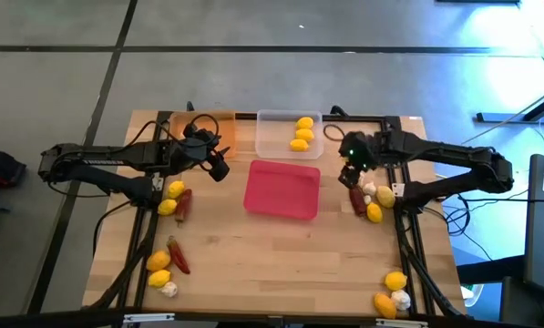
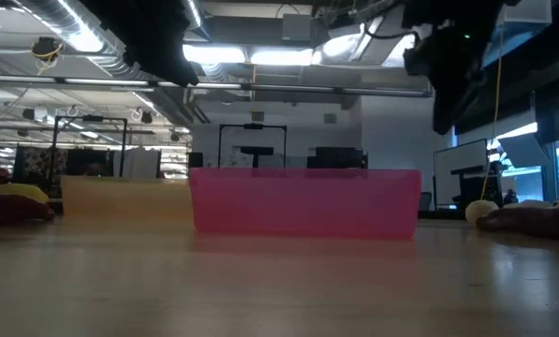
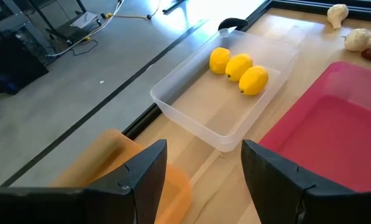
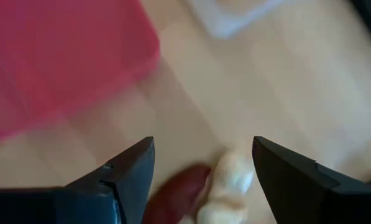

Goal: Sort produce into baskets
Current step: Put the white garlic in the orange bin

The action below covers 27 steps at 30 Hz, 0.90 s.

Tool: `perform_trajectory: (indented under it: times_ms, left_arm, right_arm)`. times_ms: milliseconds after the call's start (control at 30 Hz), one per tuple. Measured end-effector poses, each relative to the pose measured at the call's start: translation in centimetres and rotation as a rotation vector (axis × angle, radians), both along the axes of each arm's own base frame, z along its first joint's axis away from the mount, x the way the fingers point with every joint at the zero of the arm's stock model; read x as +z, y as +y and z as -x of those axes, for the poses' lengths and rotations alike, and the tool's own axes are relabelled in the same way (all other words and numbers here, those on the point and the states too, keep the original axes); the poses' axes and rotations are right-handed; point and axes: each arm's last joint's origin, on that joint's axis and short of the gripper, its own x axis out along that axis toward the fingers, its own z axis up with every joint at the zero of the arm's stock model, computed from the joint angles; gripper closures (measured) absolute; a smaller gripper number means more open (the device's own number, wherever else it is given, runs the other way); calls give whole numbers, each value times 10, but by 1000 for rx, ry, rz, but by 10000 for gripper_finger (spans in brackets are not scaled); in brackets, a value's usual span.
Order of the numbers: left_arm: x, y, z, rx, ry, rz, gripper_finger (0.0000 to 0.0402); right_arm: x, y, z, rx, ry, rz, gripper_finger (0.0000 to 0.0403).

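Two claws were up, both spread and empty. My right gripper [image 4: 204, 171] hung over the small heap just off the pink-red tray's [image 1: 282, 189] right end, and that heap decided the move: a garlic bulb [image 4: 230, 180] lay directly between my spread fingers, below them, with a dark red chili [image 4: 178, 196] touching it on the side toward the pink-red tray. From above, the chili [image 1: 356, 200] ran lengthwise away from the clear tray [image 1: 273, 137]; a second bulb [image 1: 369, 189] and a lemon [image 1: 374, 213] crowded it on the side away from the pink-red tray. I judged a straight descent would take garlic, and might brush the chili.

My left gripper [image 3: 205, 171] waited past the pink-red tray's far-left corner, over the orange tray [image 3: 120, 165], fingers apart, nothing between them. Three lemons [image 3: 238, 65] lay in the clear tray; the pink-red tray showed nothing in it.

Room: bare wood lay between the heap and the pink-red tray's near wall, so a carry that way looked open. More produce lay left of the pink-red tray [image 1: 173, 200] and at both near corners [image 1: 165, 267] [image 1: 392, 293]; most of the sorting seemed undone.
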Motion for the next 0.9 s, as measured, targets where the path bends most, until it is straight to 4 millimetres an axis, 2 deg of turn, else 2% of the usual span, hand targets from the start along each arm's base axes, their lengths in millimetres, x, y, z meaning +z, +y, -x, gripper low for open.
perform_trajectory:
  times_ms: [267, 567, 767, 900]
  left_arm:
    - [0, 0, 0, 0, -1, 0, 198]
    - [0, 0, 0, 1, -1, 1, 199]
    - [0, 0, 0, 1, -2, 1, 199]
    - [0, 0, 0, 1, -2, 1, 199]
  right_arm:
    - [-36, 18, 8, -59, 101, -73, 139]
    - [-77, 22, 24, -185, 196, -127, 139]
    - [-93, 17, 27, -272, 166, 28, 139]
    - [-101, 7, 29, -322, 178, 47, 139]
